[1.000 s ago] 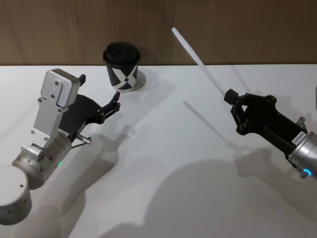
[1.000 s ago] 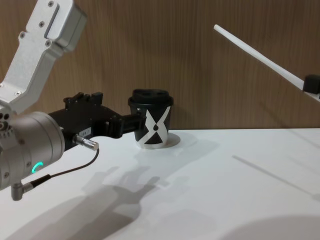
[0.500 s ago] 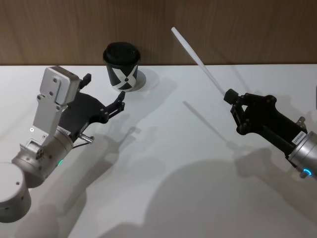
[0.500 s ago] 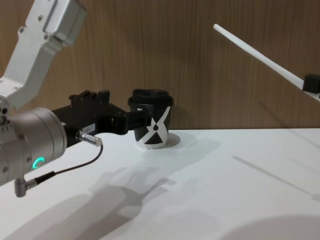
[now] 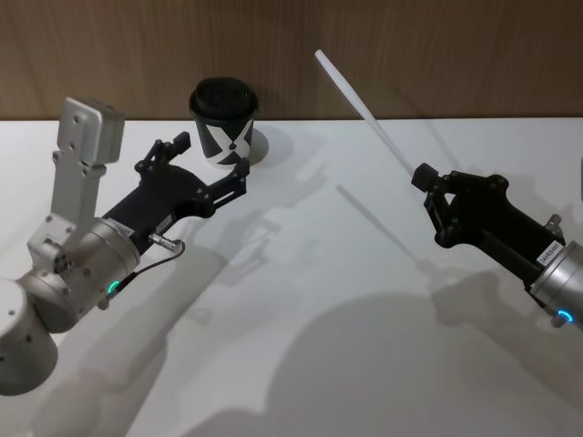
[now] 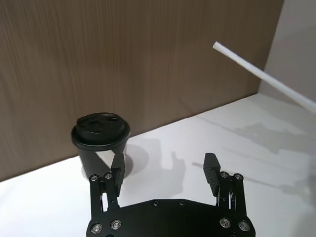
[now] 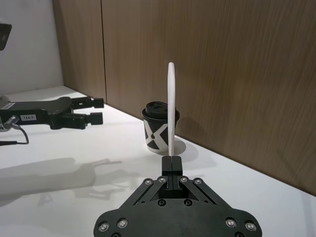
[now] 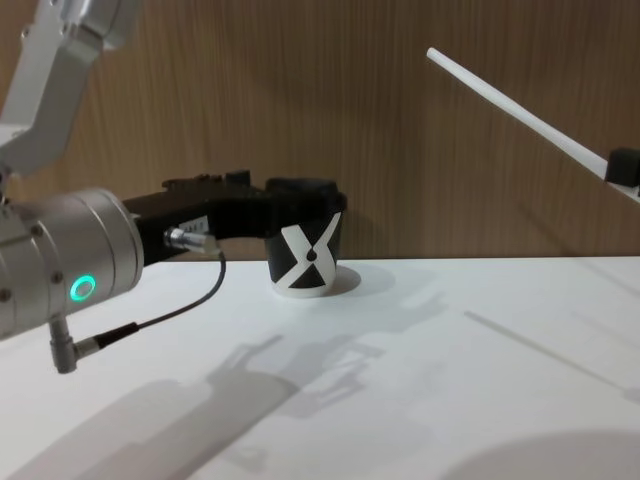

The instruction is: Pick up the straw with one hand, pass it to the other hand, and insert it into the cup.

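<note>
The lower end of the straw (image 5: 364, 111) is hidden inside the right pincer (image 5: 422, 176), whose fingers are clamped together on it at 3 o'clock on the desk (image 5: 319, 300). In the chest view that pincer (image 8: 622, 165) is cut off by the frame edge, and only a black corner of it is seen. The straw (image 8: 520, 112) is held in the air, well above the desk. Its long axis is tilted, and its free end is pointed toward 11 o'clock in the head view, against the wooden wall (image 5: 437, 55). In the right wrist view the straw (image 7: 171, 108) is seen standing straight up from the pincer (image 7: 172, 163), and part of the cup (image 7: 159, 126) is covered by it.

The cup (image 5: 225, 114) is seen upright at 11 o'clock on the desk, close to the wall. The left pincer (image 5: 212, 157) is held just in front of it, with its fingers set wide apart (image 6: 164, 165). One finger is overlapped with the cup's wall (image 6: 100, 133), and whether they touch cannot be told. In the chest view the black fingers are lost against the black cup (image 8: 305, 250).

A thin black cable (image 8: 150, 320) is looped under the left wrist. The stretch of desk between the two pincers is crossed by their shadows.
</note>
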